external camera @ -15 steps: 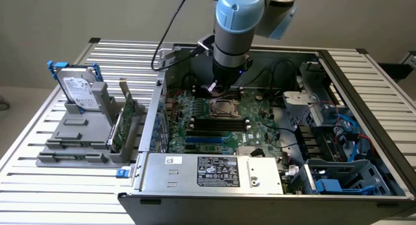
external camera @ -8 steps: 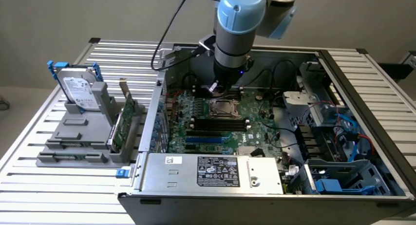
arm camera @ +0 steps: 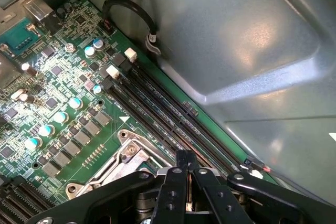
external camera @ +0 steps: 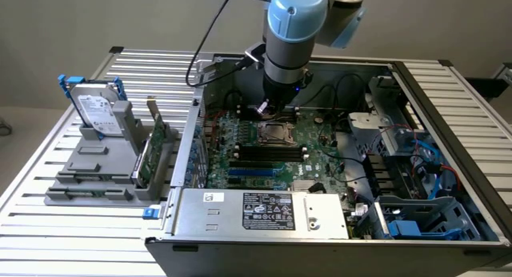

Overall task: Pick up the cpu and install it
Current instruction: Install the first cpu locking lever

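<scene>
An open computer case (external camera: 448,139) sits on the slatted metal bench (external camera: 48,229). The pincer (external camera: 269,111) hangs inside it, drawn narrow on a thin pale sliver, which I take for the cpu (arm camera: 187,196). The CPU socket (external camera: 276,133) lies just beside and below, towards the power supply (external camera: 264,212).

Counter (external camera: 72,229), slatted: one open computer case (external camera: 448,88) toward the exterior view's right edge and one grey fixture (external camera: 88,181) near the left edge. Case contents: one motherboard (external camera: 320,163), one socket (external camera: 276,133), one power supply (external camera: 264,212). Fixture contents: one hard drive (external camera: 96,112), one upright circuit card (external camera: 152,146). One robot arm (external camera: 292,31).
</scene>
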Robot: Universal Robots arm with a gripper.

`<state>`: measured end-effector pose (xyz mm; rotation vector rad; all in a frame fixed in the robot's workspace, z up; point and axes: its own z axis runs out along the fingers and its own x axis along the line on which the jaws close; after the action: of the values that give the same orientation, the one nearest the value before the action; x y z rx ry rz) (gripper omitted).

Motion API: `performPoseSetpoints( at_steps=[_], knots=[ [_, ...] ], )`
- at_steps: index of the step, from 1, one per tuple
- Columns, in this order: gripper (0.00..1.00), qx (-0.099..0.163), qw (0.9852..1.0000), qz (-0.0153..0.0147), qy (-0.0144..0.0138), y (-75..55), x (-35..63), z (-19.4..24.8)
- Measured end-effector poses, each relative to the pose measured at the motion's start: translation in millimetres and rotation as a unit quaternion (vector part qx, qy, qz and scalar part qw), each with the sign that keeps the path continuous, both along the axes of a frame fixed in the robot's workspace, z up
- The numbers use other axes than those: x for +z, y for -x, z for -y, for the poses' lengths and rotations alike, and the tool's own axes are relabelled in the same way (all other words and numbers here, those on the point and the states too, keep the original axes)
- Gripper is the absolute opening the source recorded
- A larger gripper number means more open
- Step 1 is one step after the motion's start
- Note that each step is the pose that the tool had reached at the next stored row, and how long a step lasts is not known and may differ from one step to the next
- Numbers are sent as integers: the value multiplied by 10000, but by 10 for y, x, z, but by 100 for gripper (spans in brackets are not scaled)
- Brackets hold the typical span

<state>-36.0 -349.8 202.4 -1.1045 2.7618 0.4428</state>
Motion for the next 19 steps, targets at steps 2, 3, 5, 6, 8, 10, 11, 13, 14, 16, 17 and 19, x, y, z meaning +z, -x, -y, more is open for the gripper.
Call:
performPoseSetpoints(
  at_steps=[2, 3, 5, 6, 8, 10, 11, 13, 14, 16, 17, 19],
  knots=[
    [11, 1, 10000, 0, 0, 0, 0, -3],
    [11, 4, 10000, 0, 0, 0, 0, -4],
    [11, 16, 10000, 0, 0, 0, 0, -6],
    [11, 26, 10000, 0, 1, 0, 0, -7],
    [11, 66, 10000, 0, 1, 0, 1, -12],
    [11, 144, 9999, 0, 0, 0, 0, -20],
    [11, 190, 9998, 0, 1, 1, 1, -24],
    [11, 305, 9995, 1, -4, 0, -2, -33],
    [11, 364, 9993, 1, -2, 0, -2, -37],
    [11, 475, 9989, 0, 0, 0, 0, -39],
    [11, 515, 9987, 0, 0, 0, 0, -39],
    [11, 561, 9984, 0, 1, 3, 1, -39]
  ],
)
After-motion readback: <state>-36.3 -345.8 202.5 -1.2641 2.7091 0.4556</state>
